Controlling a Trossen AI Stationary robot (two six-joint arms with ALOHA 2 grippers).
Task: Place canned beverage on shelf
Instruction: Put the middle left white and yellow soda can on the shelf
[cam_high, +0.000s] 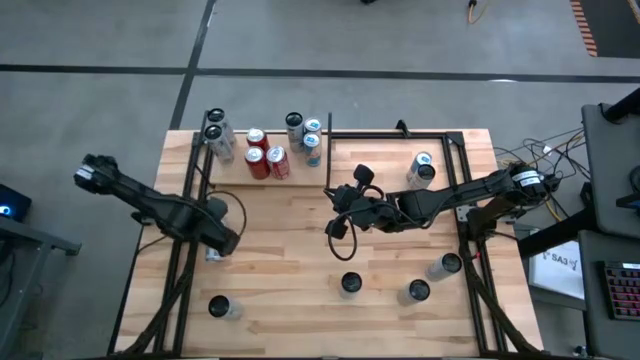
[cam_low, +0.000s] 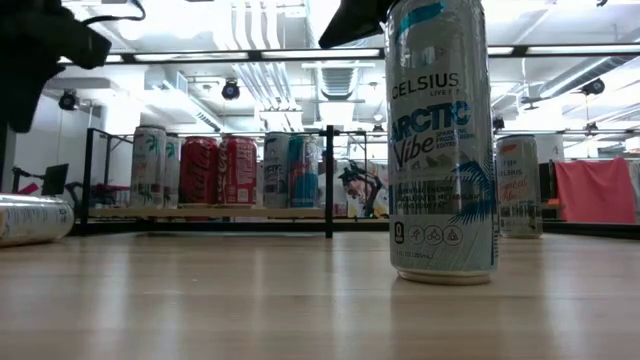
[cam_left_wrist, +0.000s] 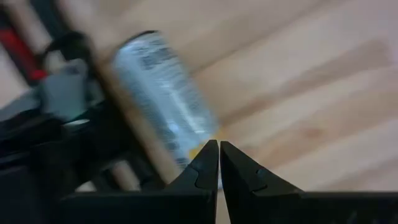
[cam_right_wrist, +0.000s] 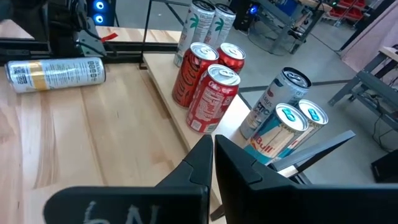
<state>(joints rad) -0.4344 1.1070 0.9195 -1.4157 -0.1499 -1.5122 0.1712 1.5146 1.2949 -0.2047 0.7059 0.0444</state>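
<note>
Table (cam_high: 300, 290): pale wood top carrying every item, seen from above with both arms reaching over it

Shelf (cam_high: 240, 185): flat pale panel along the far edge of the table, left of centre, bordered by thin black rods. It holds three red cans (cam_high: 266, 162) at its middle, two silver cans (cam_high: 216, 135) at its left end and a blue-and-silver group (cam_high: 303, 135) at its right end (all upright)

Black frame (cam_high: 455, 180): bare metal rectangle on the right half of the table, with two cans (cam_high: 421, 170) standing inside its far corner

Left tool (cam_high: 222, 242): fingers pressed together and holding nothing, poised at the left side of the table just beside a silver can lying on its side (cam_left_wrist: 165, 99)

Right tool (cam_high: 337, 228): fingers pressed together and empty, near the table's centre, pointing toward the shelf; its wrist view looks across the red cans

Loose cans on the near half of the table: one at the left (cam_high: 220, 307), one at centre (cam_high: 351, 284) (the tall silver-and-teal can close to the low camera), and two to the right (cam_high: 418, 291), (cam_high: 447, 265); none of these is on the shelf
</note>
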